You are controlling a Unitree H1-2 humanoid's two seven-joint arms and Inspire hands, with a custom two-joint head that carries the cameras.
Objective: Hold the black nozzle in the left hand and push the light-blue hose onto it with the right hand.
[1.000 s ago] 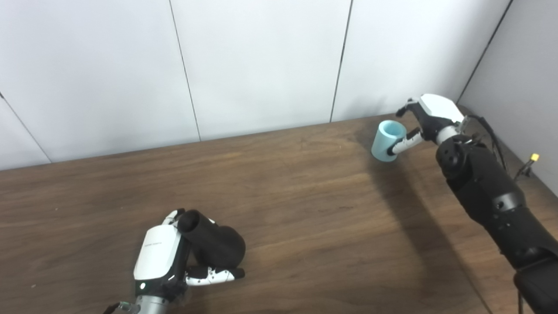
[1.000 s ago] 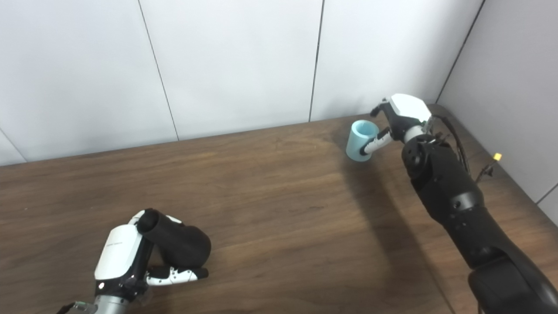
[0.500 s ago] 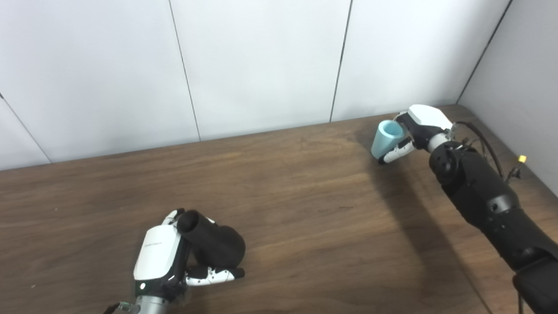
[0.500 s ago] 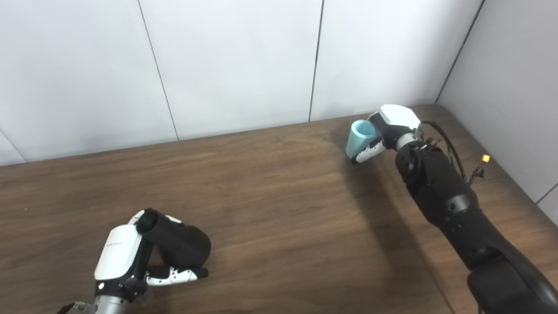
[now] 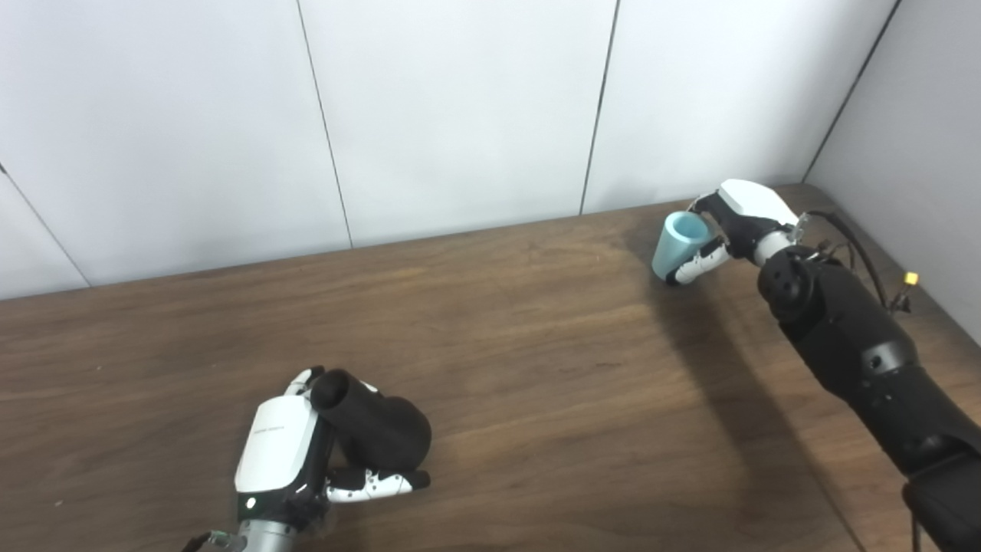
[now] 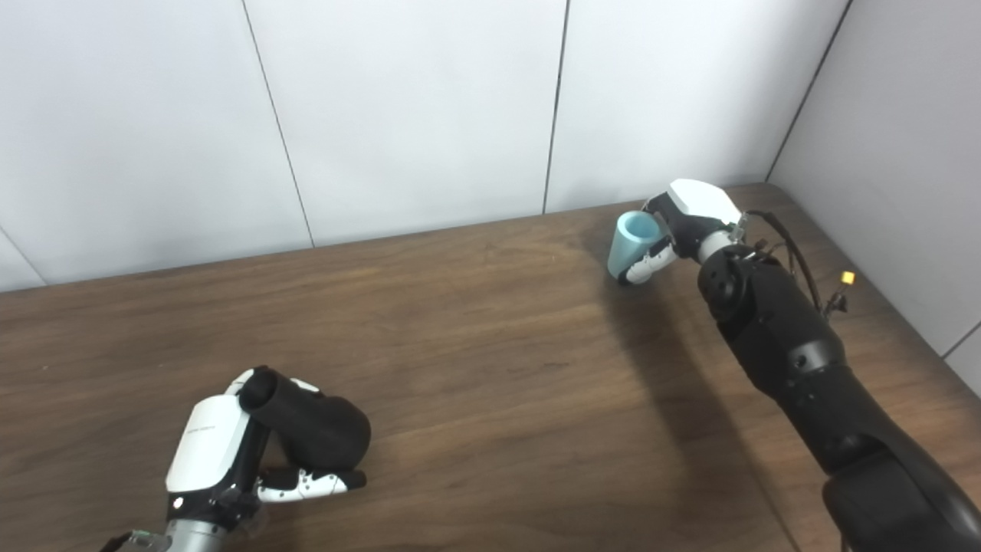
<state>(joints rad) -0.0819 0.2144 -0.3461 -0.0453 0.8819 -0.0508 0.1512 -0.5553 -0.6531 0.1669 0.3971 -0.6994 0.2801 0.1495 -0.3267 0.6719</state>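
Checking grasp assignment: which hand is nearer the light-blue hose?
Right. The right hand is closed around the light-blue hose at the table's far right; the left hand holds the black nozzle near the front left.

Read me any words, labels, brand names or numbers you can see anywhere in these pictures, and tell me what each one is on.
Left hand: a short line of small grey print on its white back cover, too small and blurred to read.
Right hand: no print visible on its white cover.
Nozzle: no marking visible.
Hose: no marking visible.
Table and wall: none.
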